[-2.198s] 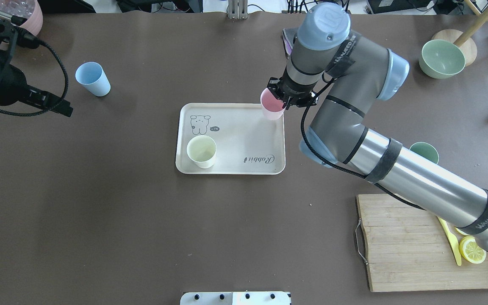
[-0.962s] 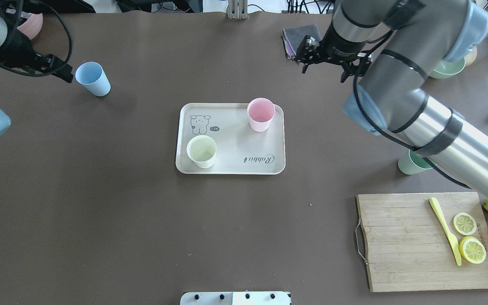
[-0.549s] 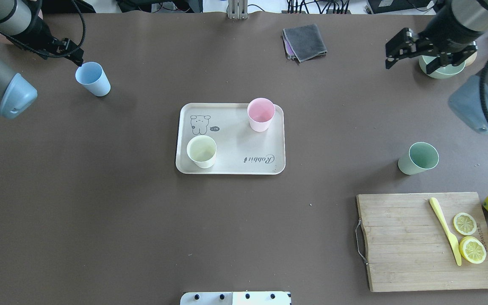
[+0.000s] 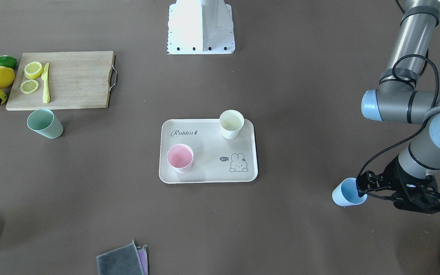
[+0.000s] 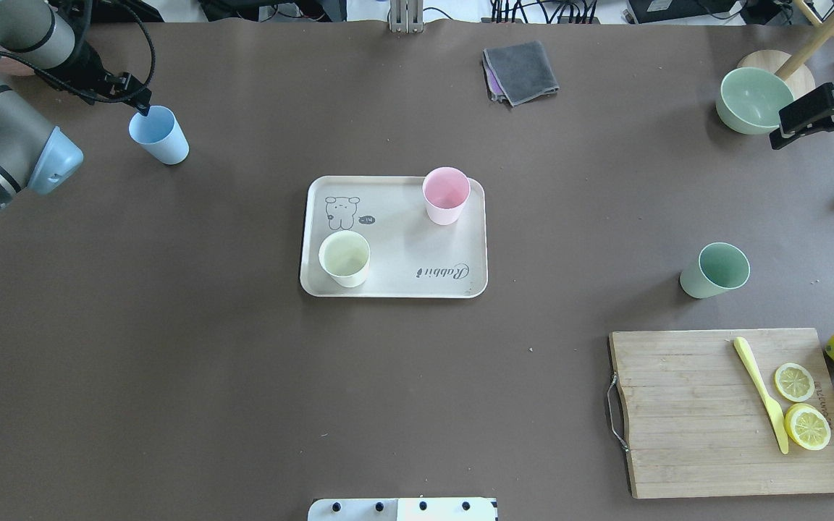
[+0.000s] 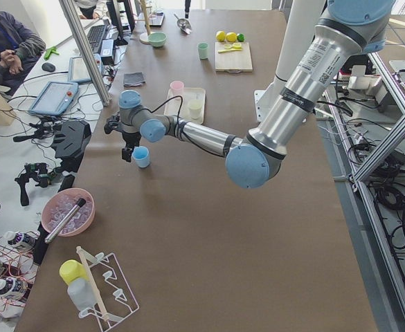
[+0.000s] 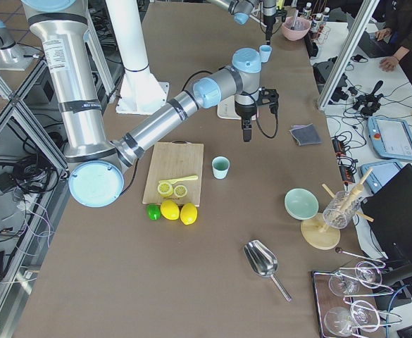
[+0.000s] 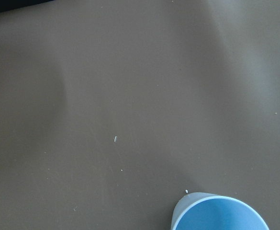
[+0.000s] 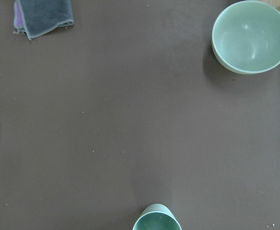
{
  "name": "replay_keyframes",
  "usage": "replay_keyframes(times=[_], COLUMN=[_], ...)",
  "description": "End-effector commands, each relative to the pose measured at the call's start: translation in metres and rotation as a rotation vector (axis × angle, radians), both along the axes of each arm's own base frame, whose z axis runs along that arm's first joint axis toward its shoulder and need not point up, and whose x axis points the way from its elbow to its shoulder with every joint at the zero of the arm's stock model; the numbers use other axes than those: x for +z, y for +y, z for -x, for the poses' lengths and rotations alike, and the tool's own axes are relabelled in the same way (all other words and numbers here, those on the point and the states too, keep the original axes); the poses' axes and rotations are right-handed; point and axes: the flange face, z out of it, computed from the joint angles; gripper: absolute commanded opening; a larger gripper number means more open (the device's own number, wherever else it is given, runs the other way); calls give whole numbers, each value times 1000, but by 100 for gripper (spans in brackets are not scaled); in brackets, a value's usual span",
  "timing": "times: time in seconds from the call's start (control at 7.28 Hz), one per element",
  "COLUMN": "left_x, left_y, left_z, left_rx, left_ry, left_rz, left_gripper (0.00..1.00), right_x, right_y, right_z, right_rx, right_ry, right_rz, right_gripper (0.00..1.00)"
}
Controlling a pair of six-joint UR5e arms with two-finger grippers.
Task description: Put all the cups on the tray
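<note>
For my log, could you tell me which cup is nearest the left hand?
The light blue cup, standing off the tray; the left hand is right at its rim.

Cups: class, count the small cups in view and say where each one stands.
4. The cream cup and the pink cup stand on the tray. The blue cup is on the table at the robot's left; the green cup at its right, near the cutting board.

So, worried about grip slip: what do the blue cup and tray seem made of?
Blue cup: probably matte plastic or fibre composite; even pastel surface, no glare. Tray: seemingly similar matte beige material; dull, with printed lettering.
</note>
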Motion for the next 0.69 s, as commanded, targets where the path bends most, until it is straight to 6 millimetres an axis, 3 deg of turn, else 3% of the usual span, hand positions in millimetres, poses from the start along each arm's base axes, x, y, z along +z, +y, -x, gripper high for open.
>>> replay_keyframes(times=[0.0, 0.14, 0.27, 0.41, 0.55], left_x=[8, 12, 15, 15, 13], left_y=[11, 15, 15, 14, 13], left_z=[-23, -29, -29, -31, -31], left_rx=[33, 39, 40, 43, 45], left_ry=[4, 2, -1, -3, -2], left_rz=[-22, -24, -20, -20, -25], left_gripper=[98, 95, 25, 0, 0], right_x=[6, 7, 7, 7, 7], right_y=[2, 2, 2, 2, 2], right_z=[-2, -2, -2, -3, -3], right_rx=[0, 0, 1, 2, 2], right_ry=[7, 8, 9, 10, 10], right_rz=[2, 3, 1, 1, 1], right_gripper=[100, 100, 100, 100, 100])
